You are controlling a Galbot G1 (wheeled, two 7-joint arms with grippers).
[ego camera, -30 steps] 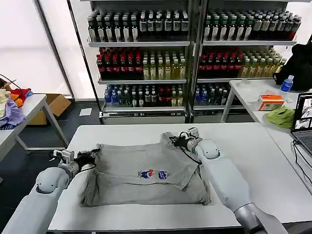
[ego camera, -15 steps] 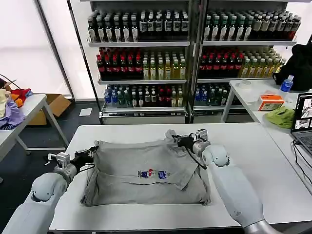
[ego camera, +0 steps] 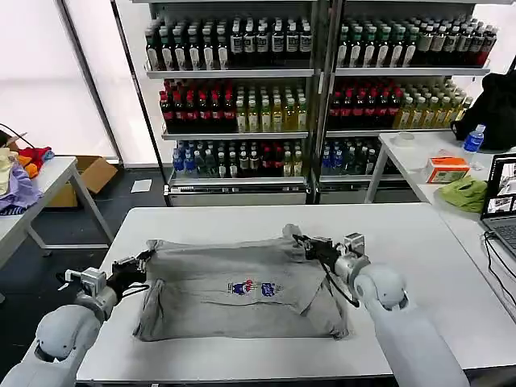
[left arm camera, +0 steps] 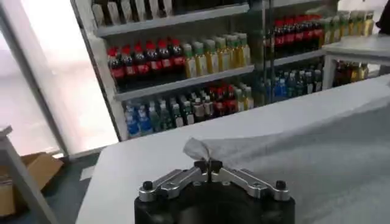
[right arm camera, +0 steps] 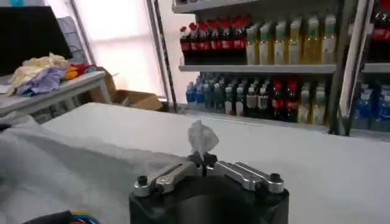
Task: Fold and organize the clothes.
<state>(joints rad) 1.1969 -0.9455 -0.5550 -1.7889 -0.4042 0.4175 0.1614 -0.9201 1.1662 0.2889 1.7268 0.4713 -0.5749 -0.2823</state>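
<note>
A light grey shirt (ego camera: 242, 286) lay spread on the white counter (ego camera: 419, 242). The left gripper (ego camera: 142, 260) had its fingers pinched tight on the shirt's left far corner, and the right gripper (ego camera: 305, 239) was likewise clamped on the right far corner.

The shirt (ego camera: 242, 286) reads as soft matt grey cotton, faintly heathered, with a smooth printed patch in red and blue on the chest, lying rumpled on a table (ego camera: 435, 242) whose white top looks smooth with a dull sheen. On both the left gripper (left arm camera: 208, 164) and right gripper (right arm camera: 203, 159), brushed silvery metal links with black screws sit on a glossy black plastic body, dark jaws pinched on cloth. Behind, glossy plastic bottles (ego camera: 234, 109) line pale metal shelves (ego camera: 230, 72).
</note>
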